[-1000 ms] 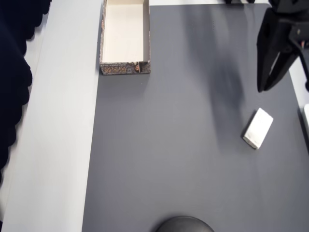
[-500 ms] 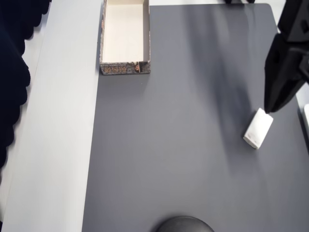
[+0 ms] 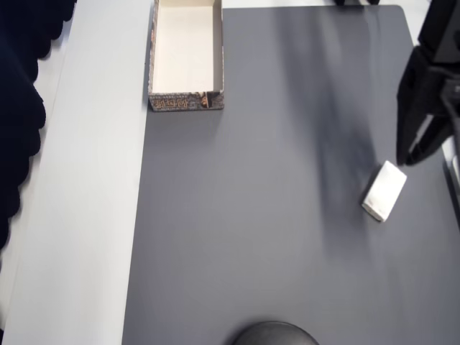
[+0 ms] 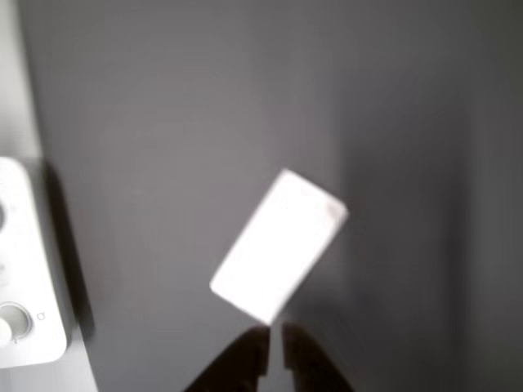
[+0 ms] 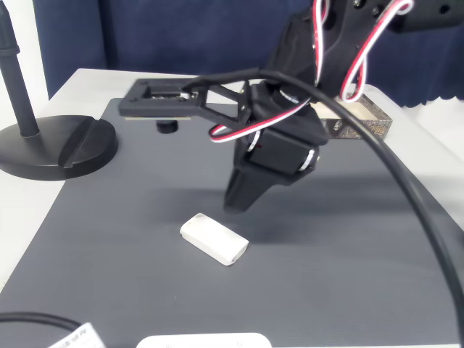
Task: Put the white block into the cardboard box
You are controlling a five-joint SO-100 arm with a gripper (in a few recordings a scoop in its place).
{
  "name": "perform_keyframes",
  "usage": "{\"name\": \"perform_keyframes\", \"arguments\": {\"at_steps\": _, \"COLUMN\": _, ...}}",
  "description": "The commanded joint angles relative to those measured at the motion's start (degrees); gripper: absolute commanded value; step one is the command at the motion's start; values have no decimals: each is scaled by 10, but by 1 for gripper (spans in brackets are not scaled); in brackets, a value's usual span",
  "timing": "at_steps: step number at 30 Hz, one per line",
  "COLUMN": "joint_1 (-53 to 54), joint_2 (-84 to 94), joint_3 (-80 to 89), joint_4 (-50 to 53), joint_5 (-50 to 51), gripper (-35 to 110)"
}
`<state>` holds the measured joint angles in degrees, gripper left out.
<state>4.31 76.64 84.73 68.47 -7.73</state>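
Overhead view: the white block (image 3: pixel 384 190) lies on the grey tabletop (image 3: pixel 273 215) at right, well apart from the cardboard box (image 3: pixel 186 102) far left — the pincer (image 3: pixel 407 159) has dropped beside it within the last second. Wrist view: its fingers nearly meet, empty, just short of the block (image 4: pixel 278 245). Fixed view: the pincer (image 5: pixel 235 203) hovers above the block (image 5: pixel 214 238) — no grasp yet.

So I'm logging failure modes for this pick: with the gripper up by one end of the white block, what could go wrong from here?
The gripper looks nearly shut in the wrist view; coming down like that, it might push the white block instead of straddling it.

The block lies diagonal near the dark mat's right edge in the overhead view, so a nudge could send it off.

The cardboard box sits at the far corner, so a weak grip may drop it on the way.
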Motion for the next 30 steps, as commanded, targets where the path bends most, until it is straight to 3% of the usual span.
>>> {"name": "perform_keyframes", "arguments": {"at_steps": 1, "joint_1": 10, "joint_2": 6, "joint_3": -37, "joint_4": 8, "joint_5": -66, "gripper": -2}}
{"name": "perform_keyframes", "arguments": {"at_steps": 14, "joint_1": 14, "joint_2": 4, "joint_3": -47, "joint_4": -34, "joint_5": -316, "gripper": -2}}
{"name": "perform_keyframes", "arguments": {"at_steps": 30, "joint_1": 18, "joint_2": -9, "joint_3": -57, "joint_4": 33, "joint_5": -425, "gripper": -2}}
